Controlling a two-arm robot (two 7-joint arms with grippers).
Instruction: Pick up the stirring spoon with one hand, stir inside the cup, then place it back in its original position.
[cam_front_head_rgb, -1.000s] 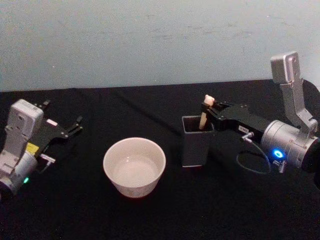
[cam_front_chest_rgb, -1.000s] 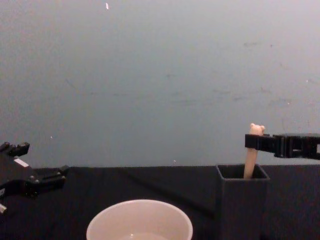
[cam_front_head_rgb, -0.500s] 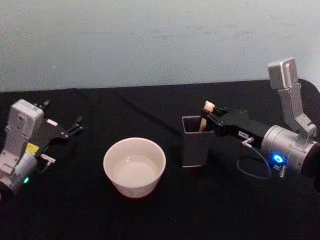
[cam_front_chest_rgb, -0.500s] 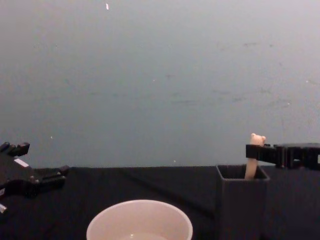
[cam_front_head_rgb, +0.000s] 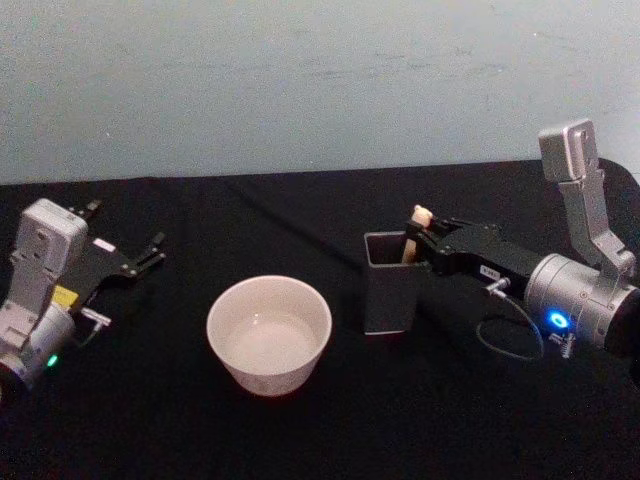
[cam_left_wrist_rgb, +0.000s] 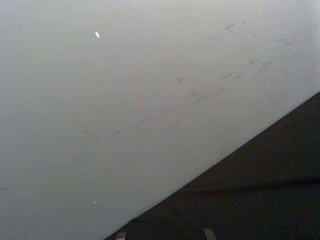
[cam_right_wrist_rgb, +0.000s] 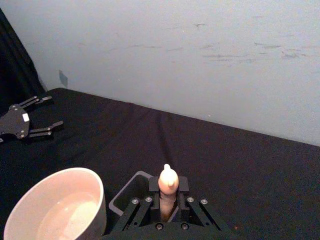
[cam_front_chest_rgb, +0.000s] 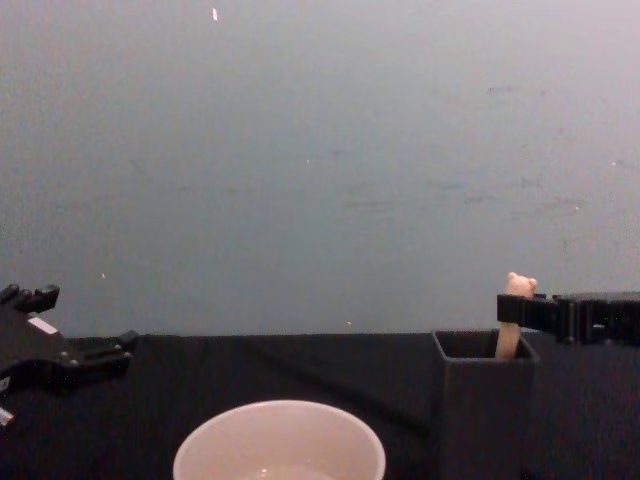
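The right pincer (cam_front_head_rgb: 424, 232) is pinching the spoon (cam_front_head_rgb: 413, 236) just below its bear head, the spoon standing in the holder (cam_front_head_rgb: 390, 284) beside the cup (cam_front_head_rgb: 268, 332). Judged light, stiff, slim: grip the handle. The left pincer (cam_front_head_rgb: 140, 254) is held spread above the counter (cam_front_head_rgb: 300, 430).

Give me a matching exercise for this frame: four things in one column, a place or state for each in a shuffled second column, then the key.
Things:
1. stirring spoon
2. cup
3. left tool
4. holder

Places or states:
A. idle at the table's left side, fingers open
B. standing in the holder, gripped by the right tool
C. dark grey, right of the cup
D. cream-white, centre of the table

Pairs: 1-B, 2-D, 3-A, 4-C
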